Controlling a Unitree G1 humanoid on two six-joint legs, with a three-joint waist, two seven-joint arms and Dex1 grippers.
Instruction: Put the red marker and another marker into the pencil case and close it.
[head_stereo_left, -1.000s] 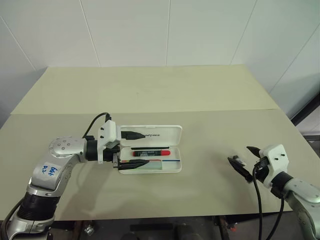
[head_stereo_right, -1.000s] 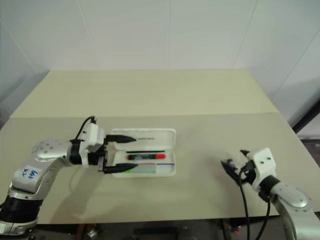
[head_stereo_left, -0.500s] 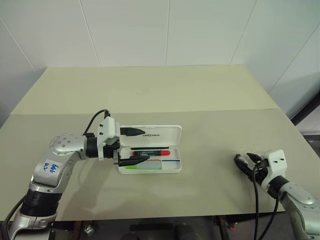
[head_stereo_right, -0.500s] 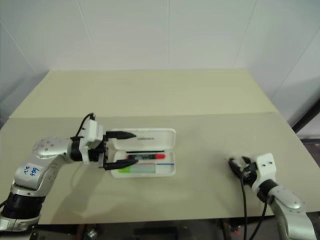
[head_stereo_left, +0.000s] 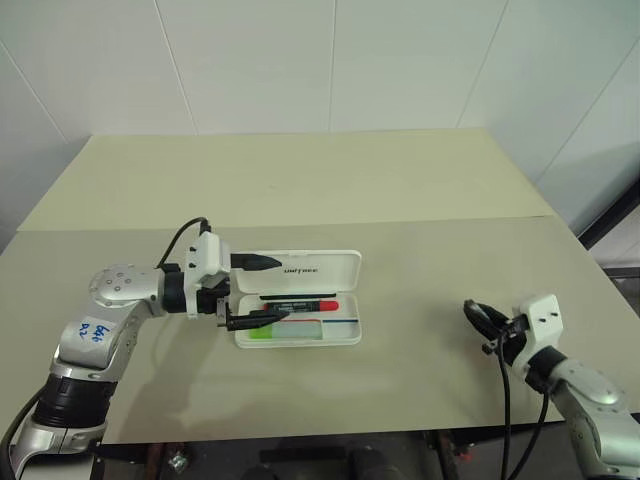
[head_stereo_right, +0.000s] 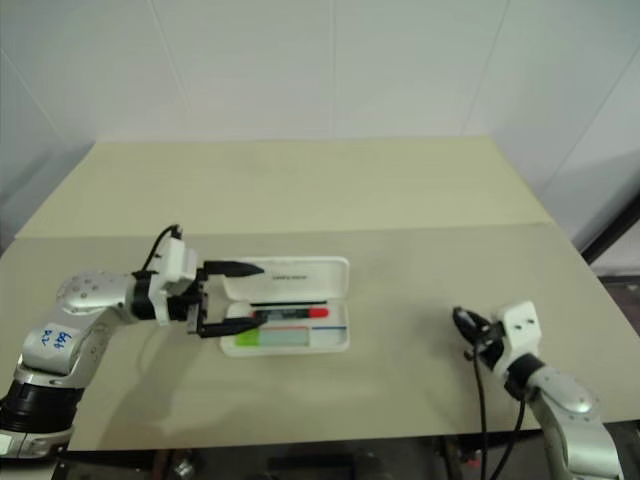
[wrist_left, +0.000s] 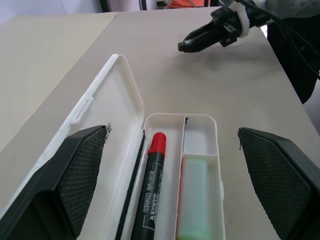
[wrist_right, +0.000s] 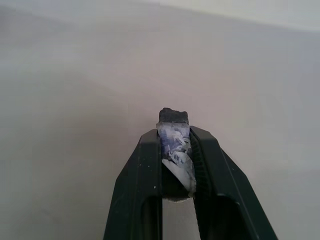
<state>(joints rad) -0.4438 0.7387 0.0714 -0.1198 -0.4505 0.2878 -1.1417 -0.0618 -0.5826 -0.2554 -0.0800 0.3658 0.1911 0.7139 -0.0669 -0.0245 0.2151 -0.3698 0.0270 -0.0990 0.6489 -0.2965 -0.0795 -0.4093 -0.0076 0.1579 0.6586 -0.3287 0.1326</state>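
White plastic marks the case (head_stereo_left: 298, 298), open on the beige table (head_stereo_left: 400, 190). From the head views, the left gripper (head_stereo_left: 258, 293) has its fingers spread wide and level over the case's near end, one finger above the raised lid and one above the tray edge, nothing between them. The red marker (head_stereo_left: 298, 305) lies in the tray just past those fingertips, cap pointing away from the gripper; the green marker (head_stereo_left: 262, 331) sits in the front compartment, just under the lower finger. Both look loaded, so I judge the wide stance is for reaching the lid, which is not yet closed. Well off to the side, the right gripper (head_stereo_left: 478, 317) sits low over bare table, shut on a small eraser-like block, probably to bring it to the case.

From the left wrist, the two padded fingers (wrist_left: 75, 175) flank the case. The red marker runs straight ahead between them beside the hinge, the green one in the divided slot next to it, the lid leaning back toward one finger. Far ahead is the right gripper, pointing this way.

From the right wrist, the fingers (wrist_right: 145, 185) pinch the block (wrist_right: 175, 150), dark with a silvery, mottled face, its end poking beyond them. Plain matt tabletop lies ahead.

Pale panelled walls enclose the table.
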